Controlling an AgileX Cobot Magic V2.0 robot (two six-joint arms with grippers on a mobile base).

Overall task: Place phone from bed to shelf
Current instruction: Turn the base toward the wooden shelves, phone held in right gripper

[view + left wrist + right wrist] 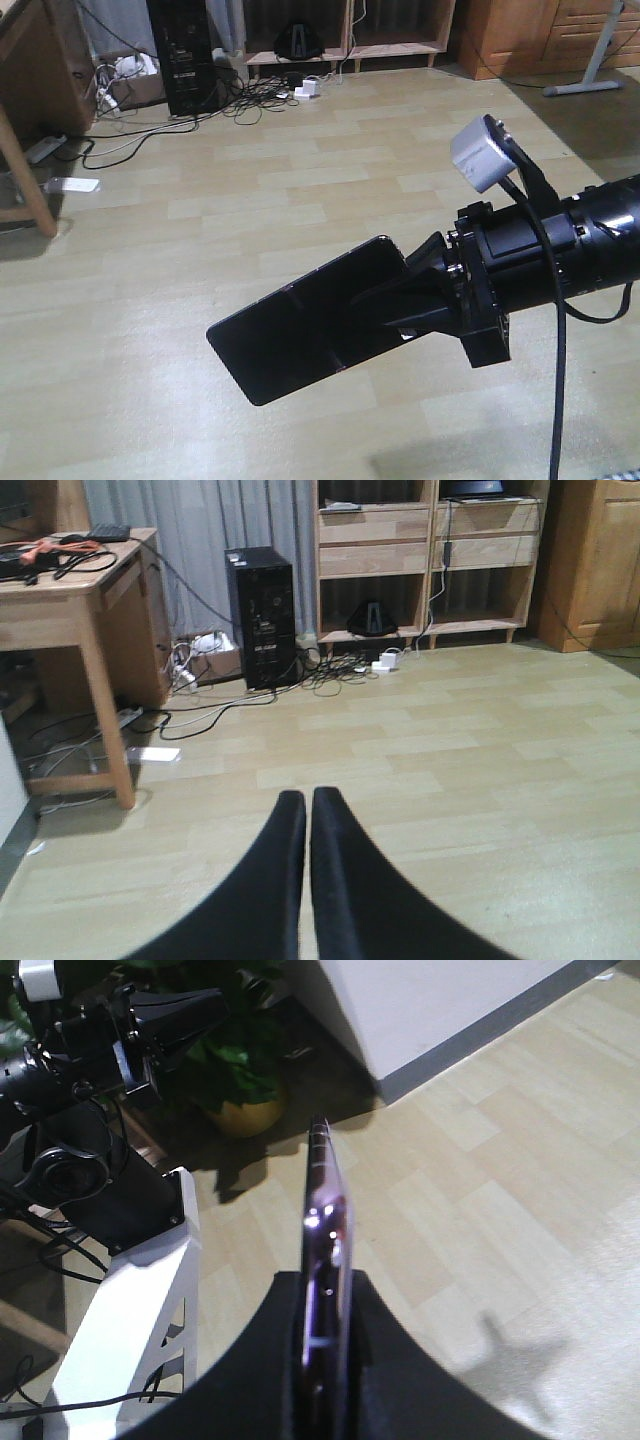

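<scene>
Counting two pincers, one phone, one shelf, one table, one computer tower and one potted plant.

Right pincer (400, 305): black wedge-shaped fingers clamped on one end of the phone (300, 335). The phone is a slim rectangle with a glossy black face. It juts out past the fingertips, held in the air above the floor (300, 170). From the right wrist it stands edge-on between the two fingers, its pinkish edge glinting.

Left pincer (307, 825): two black tapering fingers pressed together, nothing between them.

Floor: pale wood-look planks, smooth, with a faint sheen, below both pincers.

Shelf (430, 555): thick light-wood planks with open compartments, well beyond the left pincer and to its right.

Computer tower (262, 615): a black box standing upright beyond the left pincer, with tangled cables (330, 670) at its foot.

Table (70, 610): brown wood with square legs, to the left of the left pincer.

Potted plant (240, 1080): green leaves in a yellow pot, beyond the right pincer to its left.
</scene>
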